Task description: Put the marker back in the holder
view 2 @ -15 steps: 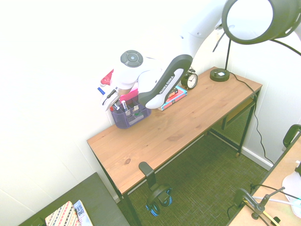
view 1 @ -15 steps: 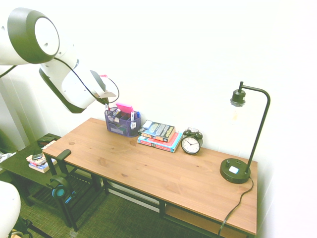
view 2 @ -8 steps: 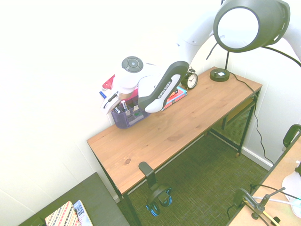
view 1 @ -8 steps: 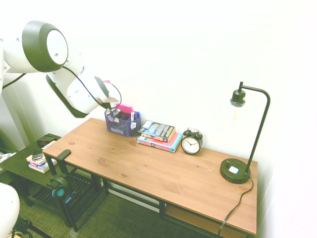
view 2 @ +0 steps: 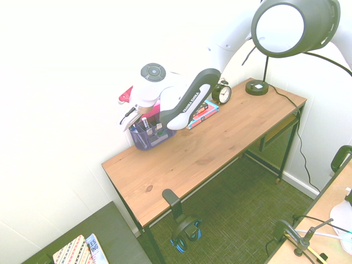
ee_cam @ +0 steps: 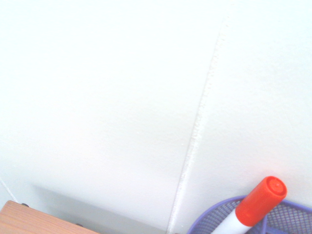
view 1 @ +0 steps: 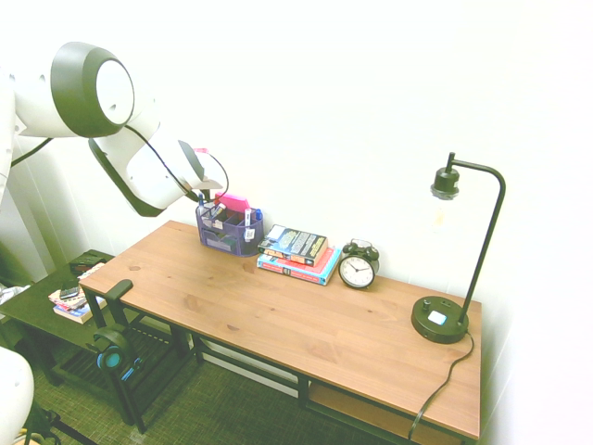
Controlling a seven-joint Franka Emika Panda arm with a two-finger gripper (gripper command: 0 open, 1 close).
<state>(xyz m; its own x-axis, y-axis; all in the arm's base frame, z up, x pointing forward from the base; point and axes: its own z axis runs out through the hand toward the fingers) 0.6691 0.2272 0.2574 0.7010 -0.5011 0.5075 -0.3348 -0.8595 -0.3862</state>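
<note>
Where the wooden worktop (view 1: 278, 320) meets the white wall, the purple wire-mesh holder (view 1: 227, 239) stands at the back edge, near the end closest to my arm. My pincer (view 1: 201, 190) hangs directly above the holder's end compartment on that side, close to the wall. A slim, dark-blue-tipped stick, apparently the marker (view 1: 200, 200), stands upright there just beneath the pincer. It is too small to show whether it is held, and I cannot tell whether the pincer is open or closed.

Along the same back edge lie a stack of books (view 1: 298, 250) just beside the holder, then a round black alarm clock (view 1: 358, 267). A black desk lamp (view 1: 443, 320) stands well apart at the far end. The front half of the worktop is bare plank with visible grain.

From the opposite side, the second exterior view shows the pincer (view 2: 129, 116) over the holder (view 2: 148, 138), my forearm covering part of the books.

Only the wrist view shows the mesh rim (ee_cam: 292, 214) close up. An orange-red-capped white pen (ee_cam: 258, 202) leans in it, before smooth wall with one vertical seam.
</note>
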